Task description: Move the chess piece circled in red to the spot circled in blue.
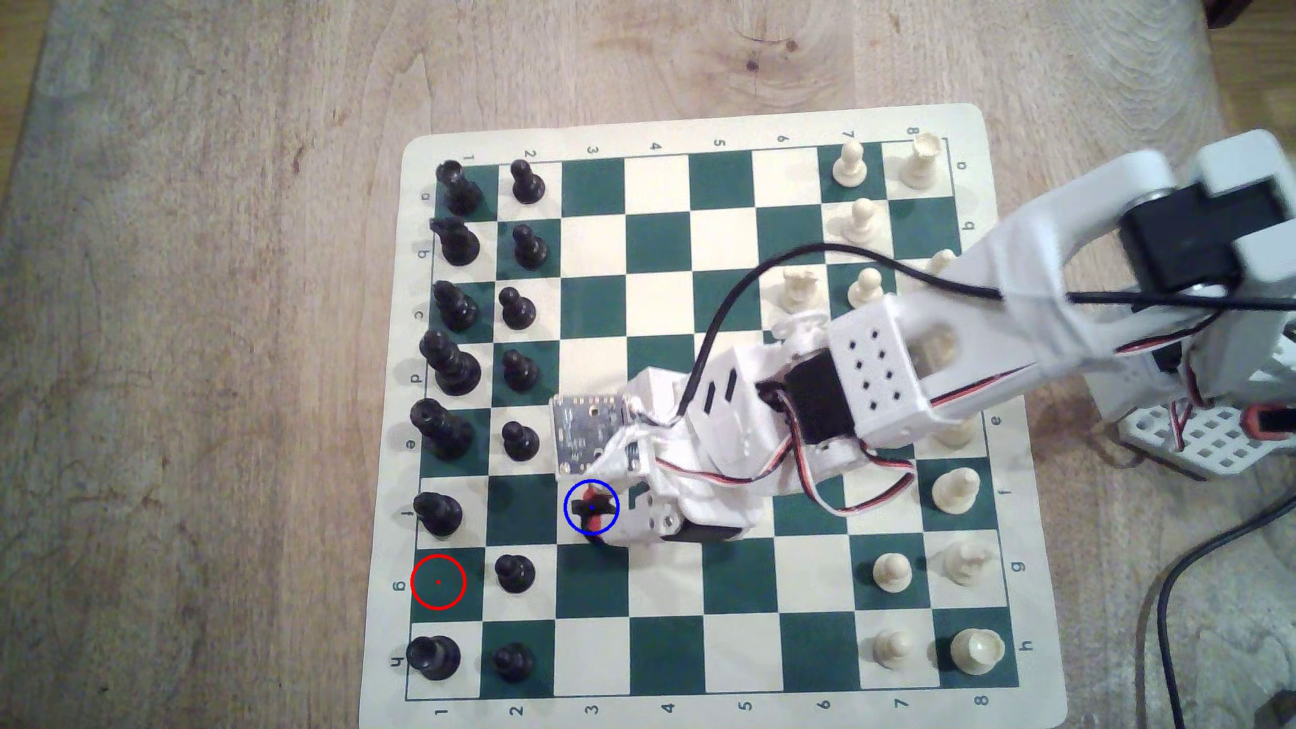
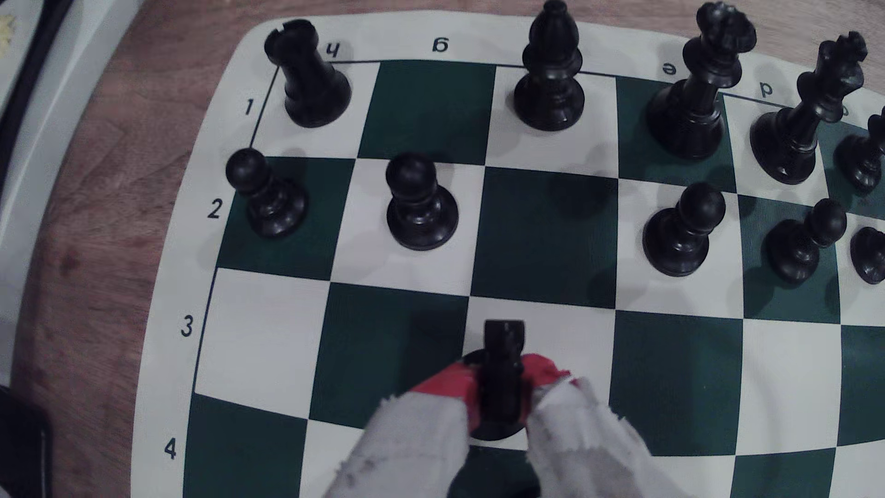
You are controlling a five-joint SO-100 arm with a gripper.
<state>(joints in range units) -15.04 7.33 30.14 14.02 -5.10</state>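
Exterior and wrist views, placement stage. My gripper (image 2: 500, 383) is closed around the chess piece circled in red (image 2: 503, 368), a black knight, with one red-tipped finger (image 2: 448, 383) against each side of its body above the base. The red ring on the green square at g1 now encloses bare board; the knight stands inside the spot circled in blue (image 1: 591, 507), the cream square f3, one file over from the pawn (image 2: 419, 203) on g2. In the wrist view its round base appears to rest on or just above the cream square (I cannot tell whether it touches).

Handling, as I judge it: a light, rigid plastic piece, smooth-sided and liable to slip or twist. Its lumpy head offers uneven faces, so I would hold at the narrower body, as here. The wide base should stand steady once released, provided the fingers part evenly and do not drag it off the chessboard (image 1: 701, 420) square.
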